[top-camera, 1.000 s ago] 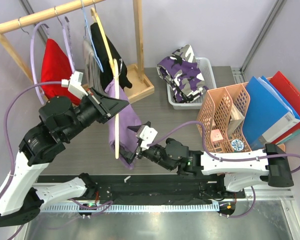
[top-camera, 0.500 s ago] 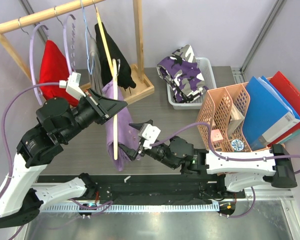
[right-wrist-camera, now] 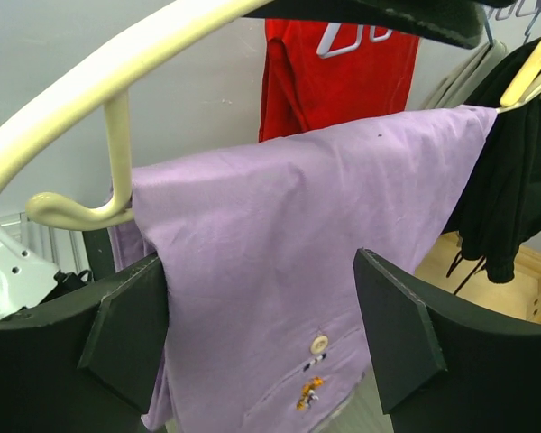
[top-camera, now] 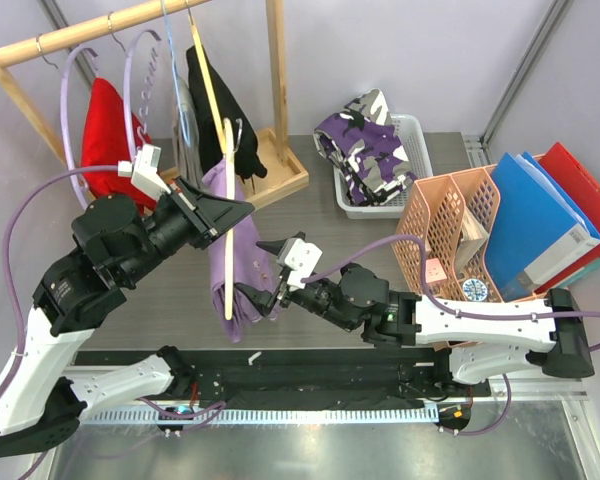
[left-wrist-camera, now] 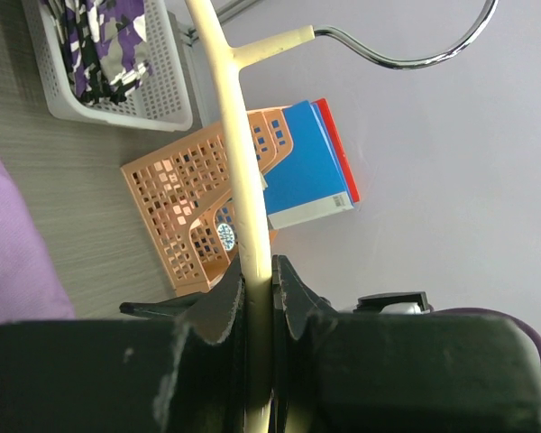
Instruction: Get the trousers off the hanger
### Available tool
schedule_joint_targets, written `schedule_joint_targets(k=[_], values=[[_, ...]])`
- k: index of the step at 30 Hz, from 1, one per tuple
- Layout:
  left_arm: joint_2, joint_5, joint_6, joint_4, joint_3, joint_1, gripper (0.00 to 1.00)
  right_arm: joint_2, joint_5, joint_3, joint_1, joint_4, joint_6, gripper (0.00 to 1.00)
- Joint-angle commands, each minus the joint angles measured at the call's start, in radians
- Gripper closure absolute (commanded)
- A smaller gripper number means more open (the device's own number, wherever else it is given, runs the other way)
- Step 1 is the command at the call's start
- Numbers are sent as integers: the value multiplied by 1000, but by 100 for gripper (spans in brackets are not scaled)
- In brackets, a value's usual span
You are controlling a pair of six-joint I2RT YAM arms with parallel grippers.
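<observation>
At the far left a wooden clothes rail [top-camera: 90, 30] carries a red garment [top-camera: 105, 120], with a black garment [top-camera: 225, 110] further right on the same rail. Near of these, the left gripper [top-camera: 225, 212] has its jaws clamped tight on the arm of a cream hanger [left-wrist-camera: 239, 162] with a bare metal hook, holding it away from the rail and above the table. The plain lilac trousers [right-wrist-camera: 279, 234], with small buttons, are draped over this hanger and hang down from it. The right gripper [right-wrist-camera: 261, 316] reaches in from the right with its jaws wide apart, one black finger on each side of the hanging cloth. Further right and far, a white plastic basket [top-camera: 412, 130] holds the purple, white and black camouflage trousers [top-camera: 365, 145]. Near of it stands an orange perforated organiser [top-camera: 450, 230], with a blue folder [top-camera: 530, 220] and a red folder [top-camera: 580, 190] just beside it.
</observation>
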Motion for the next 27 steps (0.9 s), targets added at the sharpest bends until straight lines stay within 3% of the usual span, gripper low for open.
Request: schedule_joint_targets(k=[1, 10, 20, 27], values=[[-39, -16, 23, 198, 42, 8, 100, 28, 42, 53, -7, 96, -12, 18], [-26, -28, 32, 187, 54, 7, 100, 11, -21, 29, -5, 62, 16, 12], [-31, -22, 26, 198, 53, 7, 100, 58, 95, 49, -5, 102, -39, 17], [-23, -28, 40, 185, 68, 7, 100, 60, -13, 47, -5, 66, 0, 12]])
